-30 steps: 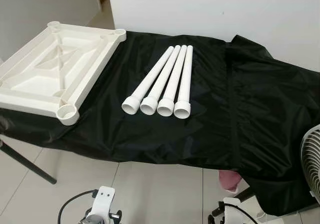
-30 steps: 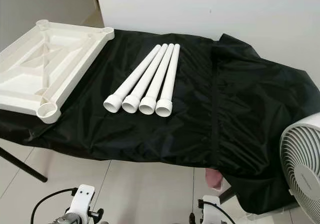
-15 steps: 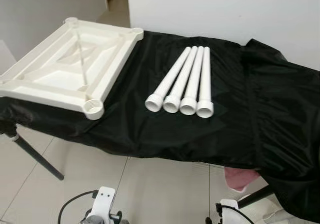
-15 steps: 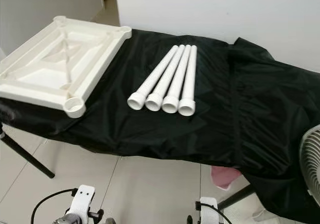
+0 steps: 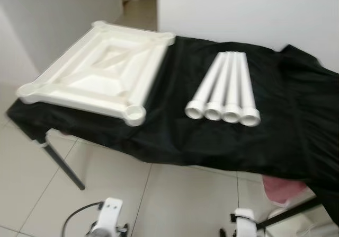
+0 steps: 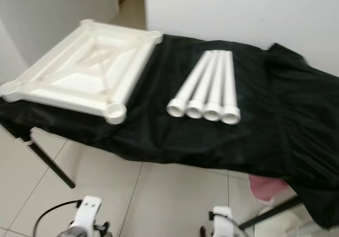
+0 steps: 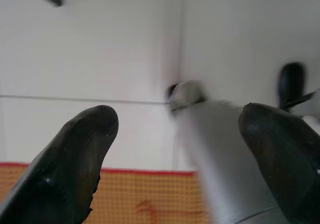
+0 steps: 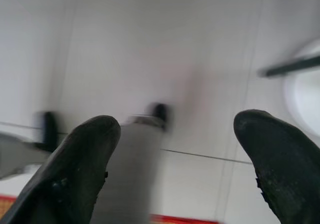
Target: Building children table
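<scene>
Tabletop (image 5: 100, 72): upside-down on black cloth (image 5: 286, 125). Four legs (image 5: 225, 91): right of tabletop, untouched. Left gripper (image 7: 175, 149) & right gripper (image 8: 175, 154): fingers apart, low over floor. Advice: grab one leg mid-shaft, screw into corner socket (image 5: 135, 113).

White wall (image 5: 254, 9), pale tiled floor (image 5: 175, 200), black-draped folding table (image 5: 296, 141).

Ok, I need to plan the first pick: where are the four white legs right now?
The four white legs lie side by side on the black cloth, to the right of the upturned tabletop, wide ends toward the robot.
</scene>
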Controlling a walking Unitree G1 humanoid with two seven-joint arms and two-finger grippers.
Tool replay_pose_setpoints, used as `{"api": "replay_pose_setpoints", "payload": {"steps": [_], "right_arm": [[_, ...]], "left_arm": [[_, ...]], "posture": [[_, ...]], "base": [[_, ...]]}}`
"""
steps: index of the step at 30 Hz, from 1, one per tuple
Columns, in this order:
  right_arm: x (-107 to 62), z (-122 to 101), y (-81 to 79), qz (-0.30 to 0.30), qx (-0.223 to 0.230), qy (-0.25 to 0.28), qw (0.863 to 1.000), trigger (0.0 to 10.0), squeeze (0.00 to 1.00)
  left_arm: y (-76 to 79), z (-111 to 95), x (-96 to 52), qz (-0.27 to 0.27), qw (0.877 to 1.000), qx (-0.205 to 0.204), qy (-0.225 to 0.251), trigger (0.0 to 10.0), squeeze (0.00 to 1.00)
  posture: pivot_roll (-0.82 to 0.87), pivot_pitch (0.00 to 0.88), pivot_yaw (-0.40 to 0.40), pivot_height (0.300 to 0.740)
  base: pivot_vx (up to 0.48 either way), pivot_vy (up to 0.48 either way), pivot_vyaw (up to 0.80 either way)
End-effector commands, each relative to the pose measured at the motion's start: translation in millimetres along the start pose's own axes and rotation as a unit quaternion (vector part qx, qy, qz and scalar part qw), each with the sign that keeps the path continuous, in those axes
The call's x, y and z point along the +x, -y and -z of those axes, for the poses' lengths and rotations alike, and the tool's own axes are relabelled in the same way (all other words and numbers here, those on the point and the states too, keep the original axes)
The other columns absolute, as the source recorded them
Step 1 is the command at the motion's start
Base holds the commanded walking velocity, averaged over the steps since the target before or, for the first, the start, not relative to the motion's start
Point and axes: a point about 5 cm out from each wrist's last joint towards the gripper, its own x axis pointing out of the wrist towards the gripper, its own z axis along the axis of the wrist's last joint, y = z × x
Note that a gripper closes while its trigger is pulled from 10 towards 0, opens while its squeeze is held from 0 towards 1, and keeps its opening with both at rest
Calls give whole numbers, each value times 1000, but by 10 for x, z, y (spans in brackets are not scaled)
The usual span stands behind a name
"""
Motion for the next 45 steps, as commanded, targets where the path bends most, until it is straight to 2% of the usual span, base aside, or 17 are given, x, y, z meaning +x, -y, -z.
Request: {"api": "replay_pose_setpoints", "payload": {"steps": [1,10,26,30,33,38,39,40,42,45], "right_arm": [[-33,89,88,11,-6,-16,1000,10000,0],[-39,94,105,19,-5,-12,1000,10000,0],[-26,27,135,32,16,4,999,10000,0],[-25,24,133,31,16,5,999,10000,0],[-25,14,137,30,15,9,999,10000,0],[-25,-14,163,29,12,18,999,10000,0],[-20,-42,164,20,14,25,999,10000,0],[-20,-42,164,20,14,25,999,10000,0],[-8,-127,159,2,6,47,999,10000,0],[2,-225,163,-11,18,73,997,10000,0]], "left_arm": [[72,-16,15,-1,1000,3,0,10000,0],[63,-10,13,-2,1000,27,-2,10000,0],[11,-16,3,-3,1000,25,5,10000,0],[24,-8,2,0,1000,21,7,10000,0],[44,-32,3,12,1000,15,17,10000,0],[36,-183,9,28,997,37,56,10000,0],[42,-236,9,35,995,63,69,10000,0],[42,-236,9,35,995,63,69,10000,0],[19,-350,0,42,990,83,102,10000,0],[-5,-471,-12,54,987,73,133,10000,0]], "posture": [[-17,0,-13,740],[-14,0,-12,740],[-3,0,-14,740],[-3,0,-11,740],[-3,0,-11,740],[-6,0,-15,740],[-5,0,-21,740],[-5,0,-21,740],[-3,0,-24,740],[-9,0,-28,740]], "base": [[0,322,0],[0,0,0],[0,0,0],[0,-360,0],[0,0,0],[0,0,0],[0,0,0],[0,0,0],[0,0,0],[0,0,0]]}}
